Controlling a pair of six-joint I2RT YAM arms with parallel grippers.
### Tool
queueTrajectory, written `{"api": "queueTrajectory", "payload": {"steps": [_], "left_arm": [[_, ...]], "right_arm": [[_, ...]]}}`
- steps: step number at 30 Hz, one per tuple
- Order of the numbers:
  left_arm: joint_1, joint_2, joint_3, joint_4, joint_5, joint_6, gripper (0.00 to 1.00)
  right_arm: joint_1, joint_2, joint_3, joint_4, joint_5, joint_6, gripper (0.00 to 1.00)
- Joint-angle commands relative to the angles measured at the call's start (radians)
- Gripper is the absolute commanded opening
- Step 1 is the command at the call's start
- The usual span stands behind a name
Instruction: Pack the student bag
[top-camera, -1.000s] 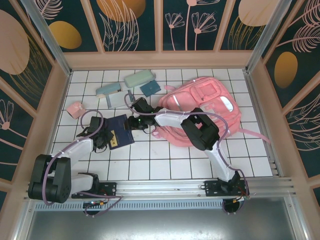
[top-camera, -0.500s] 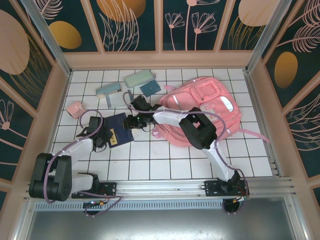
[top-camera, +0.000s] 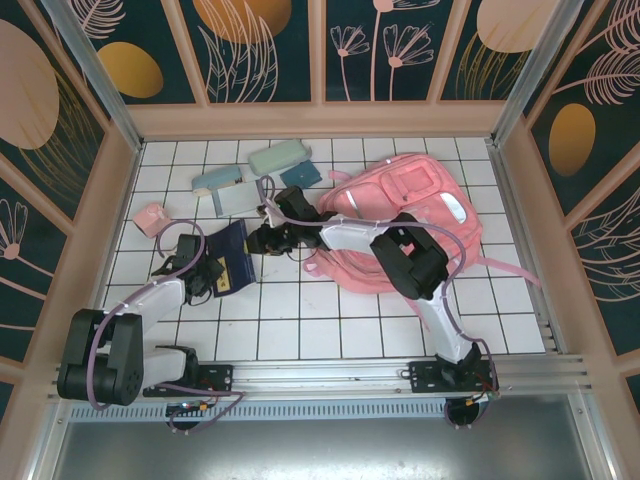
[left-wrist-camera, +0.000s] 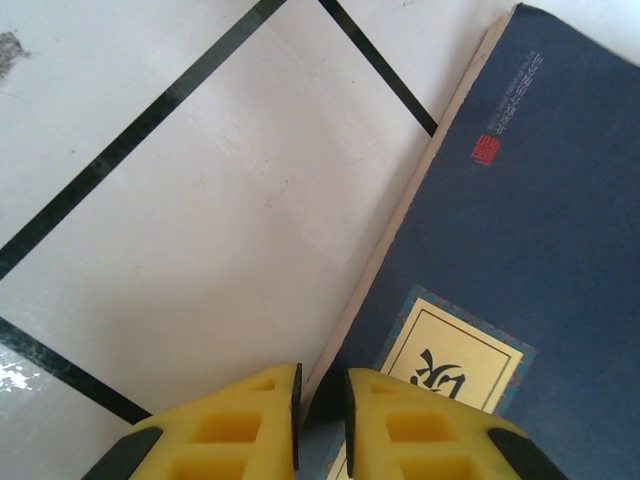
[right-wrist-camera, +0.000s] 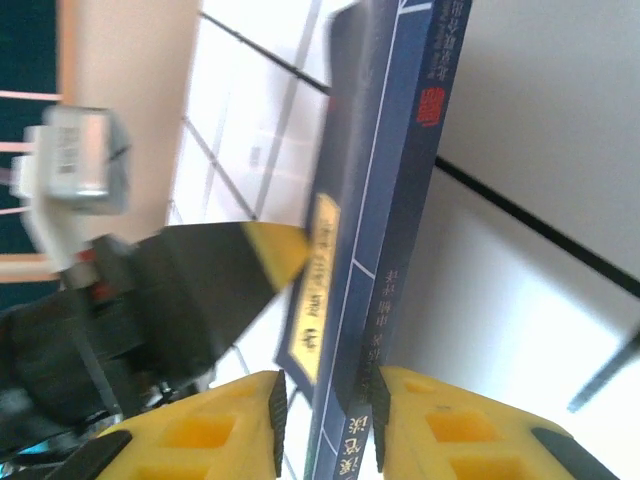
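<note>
Right gripper (top-camera: 259, 240) grips book (top-camera: 228, 260); student bag (top-camera: 410, 210) just right, seemingly apart.

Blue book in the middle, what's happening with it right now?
Both arms hold the dark blue book: the left gripper pinches one edge and the right gripper clamps the spine side, so it sits tilted above the tiles. The student bag lies to the right, with the book not yet inside.

L arm: bent low, reaching forward, gripper (left-wrist-camera: 320, 392) pinching blue book (left-wrist-camera: 520, 230) | R arm: stretched leftward, gripper (right-wrist-camera: 326, 400) clamping same book's spine
</note>
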Motion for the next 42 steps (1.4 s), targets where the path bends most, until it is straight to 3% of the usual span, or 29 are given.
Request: {"api": "queueTrajectory", "payload": {"steps": [1, 7, 18, 22, 26, 29, 33, 39, 42], "left_arm": [[-0.014, 0.025, -0.035, -0.054, 0.119, 0.008, 0.18], [-0.014, 0.015, -0.035, -0.057, 0.123, 0.008, 0.18], [-0.014, 0.0, -0.038, -0.057, 0.128, 0.004, 0.18], [-0.014, -0.003, -0.035, -0.06, 0.128, 0.003, 0.18], [-0.014, -0.02, -0.015, -0.082, 0.122, 0.008, 0.2], [-0.014, -0.059, 0.023, -0.11, 0.124, 0.014, 0.3], [-0.013, -0.126, 0.094, -0.108, 0.168, 0.031, 0.55], [-0.011, -0.17, 0.188, 0.041, 0.322, 0.009, 0.75], [-0.009, -0.134, 0.218, 0.144, 0.417, -0.02, 0.79]], "right_arm": [[0.051, -0.021, 0.024, 0.042, -0.105, 0.003, 0.34], [0.06, 0.048, 0.115, -0.133, -0.015, -0.049, 0.37], [0.068, 0.106, 0.173, -0.138, -0.008, -0.046, 0.36], [0.066, 0.109, 0.178, -0.18, 0.023, -0.061, 0.23], [0.052, 0.066, 0.135, -0.163, 0.046, -0.056, 0.0], [0.028, 0.016, 0.102, -0.144, 0.059, -0.049, 0.0], [-0.015, -0.071, 0.053, -0.136, 0.082, -0.049, 0.0], [-0.111, -0.221, -0.051, -0.086, 0.049, -0.027, 0.0], [-0.168, -0.298, -0.11, -0.028, -0.006, 0.001, 0.0]]}}
